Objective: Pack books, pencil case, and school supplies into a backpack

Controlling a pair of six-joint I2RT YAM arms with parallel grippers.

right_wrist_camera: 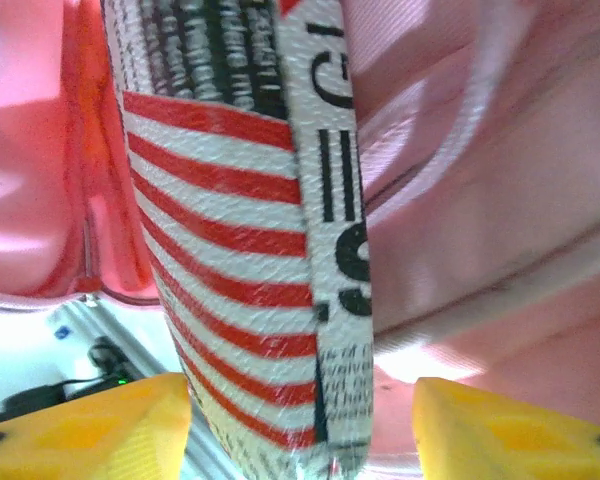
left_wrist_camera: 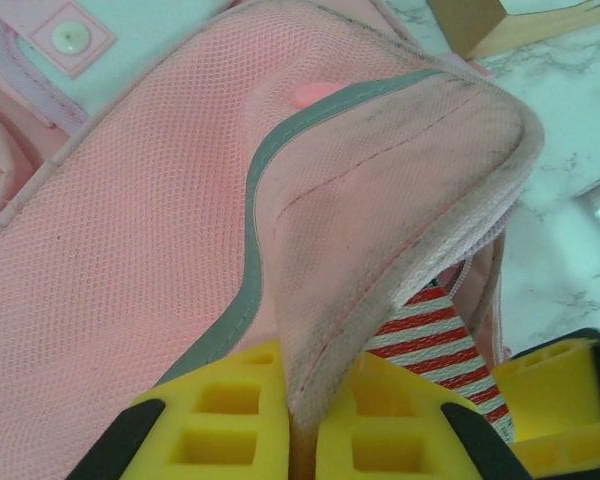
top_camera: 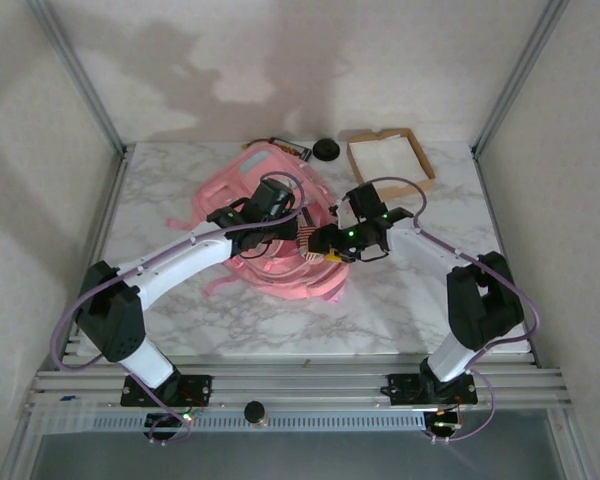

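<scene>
The backpack (top_camera: pixel 230 188) lay mid-desk (top_camera: pixel 390 310), nearer the far edge, with its mouth toward the right edge. Your left gripper (left_wrist_camera: pixel 300 405) was clenched on the opening's flap, holding it raised. The red-striped packet (right_wrist_camera: pixel 240 260) stood partly inside, between your right gripper's (right_wrist_camera: pixel 300 425) spread fingers; whether they gripped it, I cannot tell. You needed that flap held high and the packet fed straight in, clear of the zipper.

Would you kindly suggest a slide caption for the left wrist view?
Left gripper pinches the rim of the pink backpack above a red-and-white striped item.
</scene>
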